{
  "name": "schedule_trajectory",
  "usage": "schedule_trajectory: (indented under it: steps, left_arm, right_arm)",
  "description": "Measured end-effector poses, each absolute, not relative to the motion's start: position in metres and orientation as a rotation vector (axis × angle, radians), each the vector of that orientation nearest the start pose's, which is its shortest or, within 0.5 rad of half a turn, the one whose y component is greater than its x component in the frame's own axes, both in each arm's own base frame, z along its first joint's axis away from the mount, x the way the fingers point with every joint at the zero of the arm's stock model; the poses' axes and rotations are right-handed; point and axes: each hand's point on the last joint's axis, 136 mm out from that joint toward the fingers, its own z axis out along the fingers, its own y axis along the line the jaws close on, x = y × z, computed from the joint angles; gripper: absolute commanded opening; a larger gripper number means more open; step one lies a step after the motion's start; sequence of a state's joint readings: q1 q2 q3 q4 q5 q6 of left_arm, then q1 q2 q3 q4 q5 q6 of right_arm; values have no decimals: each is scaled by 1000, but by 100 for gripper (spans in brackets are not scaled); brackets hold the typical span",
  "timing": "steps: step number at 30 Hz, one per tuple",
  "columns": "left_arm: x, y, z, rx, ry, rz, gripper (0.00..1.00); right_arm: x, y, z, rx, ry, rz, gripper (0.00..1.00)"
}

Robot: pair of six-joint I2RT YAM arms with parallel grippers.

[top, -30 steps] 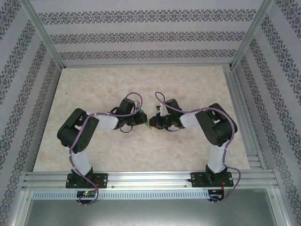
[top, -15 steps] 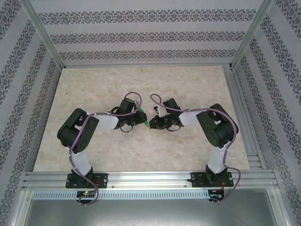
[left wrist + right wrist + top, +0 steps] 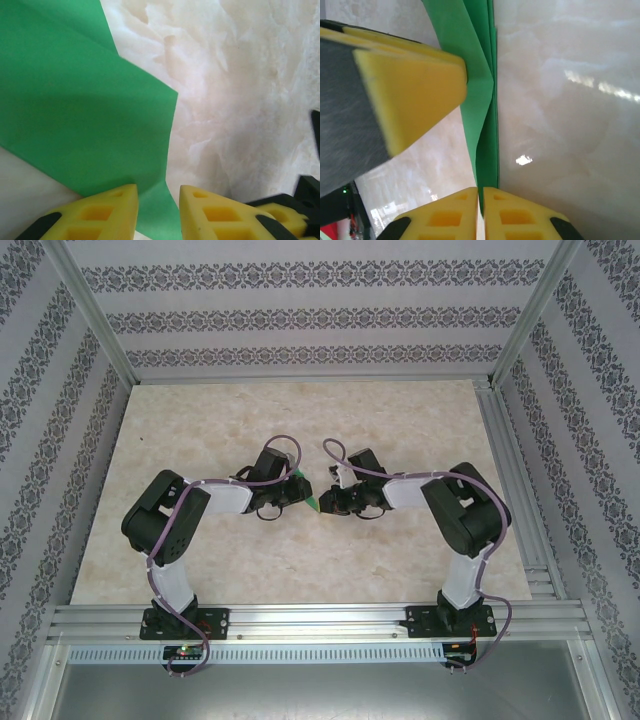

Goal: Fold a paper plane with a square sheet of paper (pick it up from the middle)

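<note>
Paper plane (image 3: 313, 504) in the making, mid-frame over the marble table (image 3: 200, 440), caught between the two arms. Up close, long green layers running top to bottom. Right gripper (image 3: 481, 189), bottom centre, nearly closed at the folded edge. Left gripper (image 3: 157, 187), bottom of its view, jaws partly apart, paper edge passing between, no clamp visible. Best bet from here: close the right firmly, close the left squarely on the crease, press without twisting.
</note>
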State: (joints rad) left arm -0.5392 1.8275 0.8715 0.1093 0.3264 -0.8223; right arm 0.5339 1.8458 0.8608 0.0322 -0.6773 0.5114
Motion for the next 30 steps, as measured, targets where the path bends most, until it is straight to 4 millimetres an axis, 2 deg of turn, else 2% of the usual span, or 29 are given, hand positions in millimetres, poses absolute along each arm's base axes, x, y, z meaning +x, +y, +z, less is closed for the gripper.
schedule_trajectory:
  steps: [5, 7, 14, 19, 30]
  left_arm:
    - [346, -268, 25, -231, 2620, -928, 26]
    - [346, -267, 25, -241, 2627, -917, 25]
    - [346, -264, 23, -266, 2635, -895, 20]
    - [347, -263, 23, -270, 2638, -890, 20]
    - [347, -263, 22, -272, 2644, -886, 19]
  right_arm:
    - [290, 293, 57, -331, 2608, 1208, 10]
    - [288, 297, 61, -350, 2604, 1197, 7]
    - [275, 318, 45, -430, 2671, 1173, 3]
    - [276, 320, 32, -424, 2714, 1157, 3]
    - [286, 324, 32, -416, 2714, 1151, 3]
